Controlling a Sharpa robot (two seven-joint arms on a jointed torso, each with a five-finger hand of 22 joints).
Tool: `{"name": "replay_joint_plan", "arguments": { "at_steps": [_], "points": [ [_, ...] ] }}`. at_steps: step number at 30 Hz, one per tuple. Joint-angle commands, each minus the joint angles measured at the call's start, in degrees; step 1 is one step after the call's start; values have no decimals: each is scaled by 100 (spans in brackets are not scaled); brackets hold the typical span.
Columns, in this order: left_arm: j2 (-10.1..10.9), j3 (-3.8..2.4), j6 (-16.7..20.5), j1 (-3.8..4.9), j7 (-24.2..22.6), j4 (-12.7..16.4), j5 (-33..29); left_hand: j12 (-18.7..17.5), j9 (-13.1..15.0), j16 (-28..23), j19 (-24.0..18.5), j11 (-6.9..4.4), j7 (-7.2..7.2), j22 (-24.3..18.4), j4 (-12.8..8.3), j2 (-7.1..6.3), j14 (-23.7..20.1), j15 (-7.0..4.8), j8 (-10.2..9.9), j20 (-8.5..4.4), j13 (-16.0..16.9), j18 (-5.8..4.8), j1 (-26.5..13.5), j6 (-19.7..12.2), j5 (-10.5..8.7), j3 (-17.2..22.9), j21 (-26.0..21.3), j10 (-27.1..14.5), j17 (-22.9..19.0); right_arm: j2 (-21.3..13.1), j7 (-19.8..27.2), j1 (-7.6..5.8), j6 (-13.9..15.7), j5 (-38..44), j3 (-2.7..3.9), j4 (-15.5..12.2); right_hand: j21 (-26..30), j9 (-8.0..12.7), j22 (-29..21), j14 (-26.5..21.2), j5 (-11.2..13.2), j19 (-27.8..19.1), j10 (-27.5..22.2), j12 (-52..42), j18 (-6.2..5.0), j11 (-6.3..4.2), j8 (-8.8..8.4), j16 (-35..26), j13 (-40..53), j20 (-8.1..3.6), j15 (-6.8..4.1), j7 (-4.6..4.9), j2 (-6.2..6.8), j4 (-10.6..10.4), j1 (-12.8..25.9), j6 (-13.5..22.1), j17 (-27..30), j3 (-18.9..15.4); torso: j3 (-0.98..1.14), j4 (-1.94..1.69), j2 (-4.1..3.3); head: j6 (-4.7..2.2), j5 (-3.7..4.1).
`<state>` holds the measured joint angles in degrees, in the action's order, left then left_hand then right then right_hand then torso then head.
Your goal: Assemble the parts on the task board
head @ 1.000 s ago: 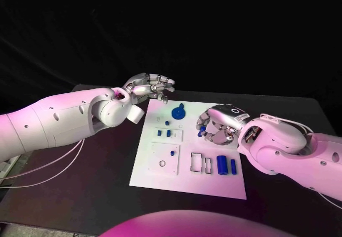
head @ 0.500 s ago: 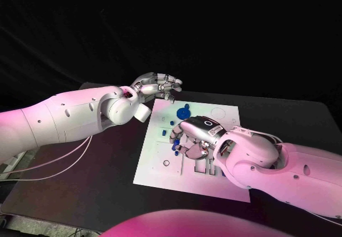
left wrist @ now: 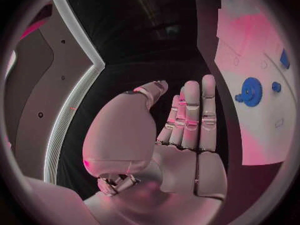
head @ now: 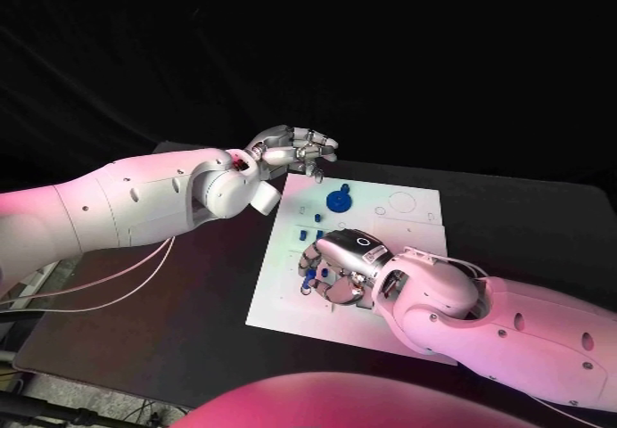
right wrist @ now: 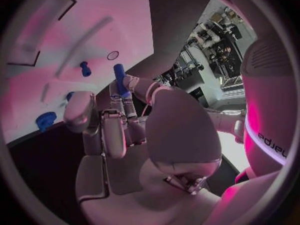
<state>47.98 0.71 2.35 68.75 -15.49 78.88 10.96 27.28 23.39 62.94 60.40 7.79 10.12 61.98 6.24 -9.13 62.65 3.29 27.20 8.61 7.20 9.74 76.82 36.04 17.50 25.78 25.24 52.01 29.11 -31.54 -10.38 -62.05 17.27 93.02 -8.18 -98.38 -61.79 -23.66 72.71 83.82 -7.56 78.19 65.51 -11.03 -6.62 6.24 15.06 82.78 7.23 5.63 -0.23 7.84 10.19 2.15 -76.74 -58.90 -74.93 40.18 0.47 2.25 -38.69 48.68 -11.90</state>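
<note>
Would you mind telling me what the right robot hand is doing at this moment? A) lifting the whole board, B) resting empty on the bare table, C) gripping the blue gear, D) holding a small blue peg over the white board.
D: the right robot hand holds a small blue peg in its fingers over the white board; the blue gear lies apart, untouched.

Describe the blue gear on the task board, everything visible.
The blue gear is a round toothed wheel in solid blue, plastic by its look, with a raised hub at its centre. It lies flat on the white task board near the board's far edge, beside a smaller blue piece. Nothing touches it: the left hand hangs beyond the board's far corner, apart from it, and the right hand works nearer the robot over the board's middle. In the left wrist view its teeth show clearly around the rim.
</note>
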Motion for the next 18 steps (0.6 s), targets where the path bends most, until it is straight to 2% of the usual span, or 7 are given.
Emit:
{"name": "replay_joint_plan", "arguments": {
  "at_steps": [1, 7, 18],
  "points": [
    [-18, -1, -90, 4, -39, 8, 32, 35, 9, 29, -3, -11, 168, -3, -36, -12, -35, -8, 27, 28, -6, 40, -41, -36, -1, -7, -26, -41, -6, 45, 121, 60, -25, 85, -4, 66, -36, -7, 8, 293, -38, 7, 260, -15, 44, -223, 14, 32, 205, -39, -36, 8, -9, 30, -70, -8, -43, 5, 0, -1, -4, 23, -18],
    [-27, 0, -96, 4, -34, 5, 33, 44, 13, 32, -3, -8, 171, -3, -31, -10, -39, -5, 47, 30, -5, 40, -54, -46, -6, -11, -31, -45, -6, 94, 139, 123, -17, 67, -7, 157, -36, -8, 8, 293, -41, 6, 259, -15, 44, -222, 14, 31, 206, -39, -36, 9, -10, 31, -69, -7, -40, 5, -2, -5, -3, 29, -6],
    [-27, 1, -105, 4, -28, 6, 33, 44, 13, 32, -3, -8, 171, -3, -31, -10, -39, -5, 47, 30, -5, 40, -54, -46, -6, -11, -31, -45, -6, 150, 123, 169, -43, 57, -8, 337, -30, -10, 6, 292, -46, 4, 259, -15, 43, -221, 14, 30, 208, -39, -35, 10, -15, 30, -67, -6, -37, 7, -3, 0, -1, 45, -32]
  ]
}}
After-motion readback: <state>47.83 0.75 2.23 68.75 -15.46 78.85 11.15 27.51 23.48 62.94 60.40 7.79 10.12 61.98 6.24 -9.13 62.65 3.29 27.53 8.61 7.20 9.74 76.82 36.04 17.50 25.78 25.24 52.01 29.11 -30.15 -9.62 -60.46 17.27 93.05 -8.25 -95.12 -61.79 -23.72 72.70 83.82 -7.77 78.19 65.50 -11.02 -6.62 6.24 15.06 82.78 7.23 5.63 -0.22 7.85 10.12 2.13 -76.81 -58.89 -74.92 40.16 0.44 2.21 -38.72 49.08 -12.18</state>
